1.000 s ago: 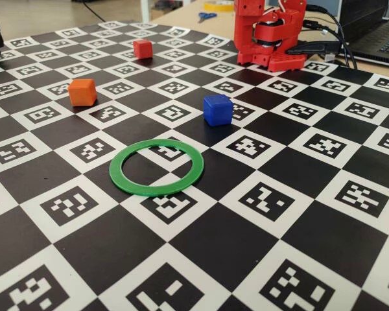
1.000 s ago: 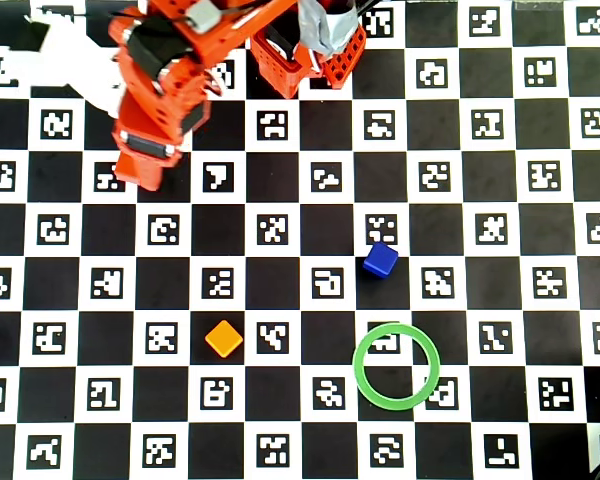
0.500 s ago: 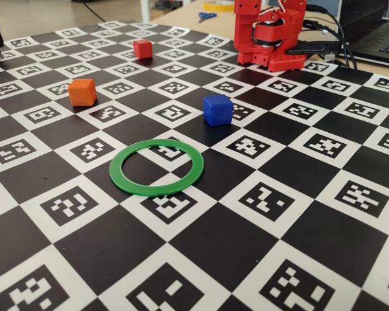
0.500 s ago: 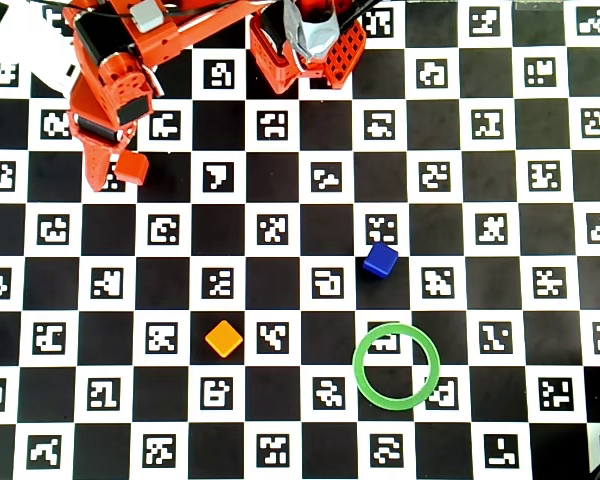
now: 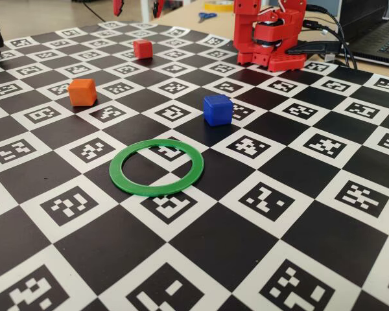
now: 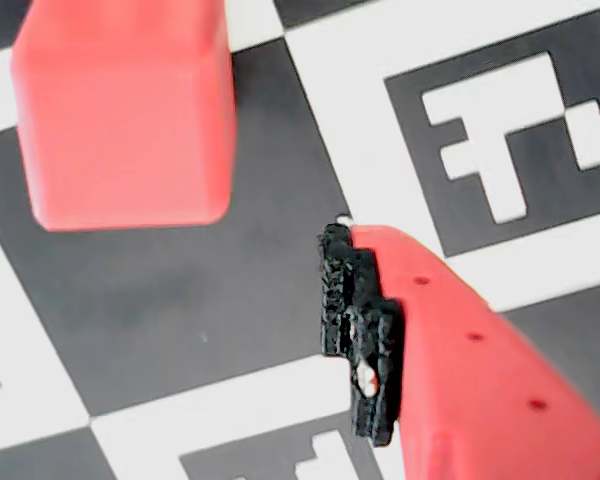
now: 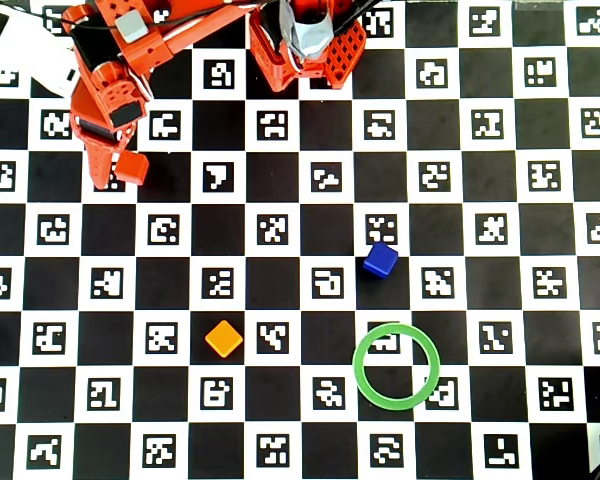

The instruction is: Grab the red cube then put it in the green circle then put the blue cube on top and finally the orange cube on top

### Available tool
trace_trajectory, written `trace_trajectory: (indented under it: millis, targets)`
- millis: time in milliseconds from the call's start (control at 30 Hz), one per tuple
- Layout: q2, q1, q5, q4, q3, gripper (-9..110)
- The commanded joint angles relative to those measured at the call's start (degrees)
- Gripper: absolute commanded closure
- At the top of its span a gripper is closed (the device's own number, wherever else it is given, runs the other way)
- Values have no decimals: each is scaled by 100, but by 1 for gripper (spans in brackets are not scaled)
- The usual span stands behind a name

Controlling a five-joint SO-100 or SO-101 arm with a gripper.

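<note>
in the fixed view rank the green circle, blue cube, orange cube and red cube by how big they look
1. green circle, by far the widest.
2. blue cube and orange cube: nearly alike, not ranked.
3. red cube, smallest.

The red cube lies farthest from the camera, so looking smallest may be distance only.

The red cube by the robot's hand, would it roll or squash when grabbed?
Probably neither. The red cube has flat faces and sits square on the board, so it should slide rather than roll. It looks like solid matte plastic, so likely stiff and not slippery. Its small size suggests it is light, so a nudge from the hand may shift it.
</note>
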Motion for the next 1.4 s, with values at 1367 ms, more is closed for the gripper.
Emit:
trace_trajectory:
  millis: [1367]
  targets:
    - [-747, -237, -536, -1767, 844, 60]
